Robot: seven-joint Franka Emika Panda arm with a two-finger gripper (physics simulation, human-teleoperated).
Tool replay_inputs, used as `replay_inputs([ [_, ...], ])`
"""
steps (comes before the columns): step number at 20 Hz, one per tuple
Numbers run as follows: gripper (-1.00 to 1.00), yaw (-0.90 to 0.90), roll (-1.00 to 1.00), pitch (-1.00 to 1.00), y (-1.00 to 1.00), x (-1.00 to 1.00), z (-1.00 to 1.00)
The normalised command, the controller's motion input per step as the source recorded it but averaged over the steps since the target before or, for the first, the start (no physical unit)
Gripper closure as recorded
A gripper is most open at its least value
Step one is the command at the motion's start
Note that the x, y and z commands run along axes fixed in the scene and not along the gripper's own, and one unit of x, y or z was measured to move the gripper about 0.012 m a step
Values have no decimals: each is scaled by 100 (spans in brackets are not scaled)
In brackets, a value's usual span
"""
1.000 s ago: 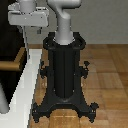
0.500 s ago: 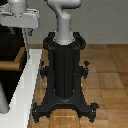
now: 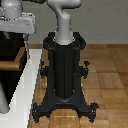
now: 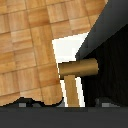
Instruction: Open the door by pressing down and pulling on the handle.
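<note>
Black pedestal [image 3: 64,75] beside door [image 3: 11,52]

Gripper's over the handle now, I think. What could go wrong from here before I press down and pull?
The fingers show only as blurred dark tips in the wrist view, so alignment over the handle is unclear; a press could slip off the round bar. The door sits close beside the handle, so the gripper might strike it.

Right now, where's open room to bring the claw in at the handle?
Bare wood floor borders the handle on its free side. It is crowded where the handle meets the door and the white frame. The claw's dark tips are visible.
</note>
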Motion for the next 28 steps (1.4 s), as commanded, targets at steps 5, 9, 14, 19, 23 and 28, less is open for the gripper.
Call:
replay_inputs([
  [5, -100, 0, 0, 0, -20, 0, 0],
  [9, -100, 0, 0, 0, 0, 0, 0],
  [14, -100, 0, 0, 0, 0, 0, -80],
  [19, -100, 0, 0, 0, 0, 0, -60],
  [23, -100, 0, 0, 0, 0, 0, -75],
  [28, -100, 0, 0, 0, 0, 0, -20],
])
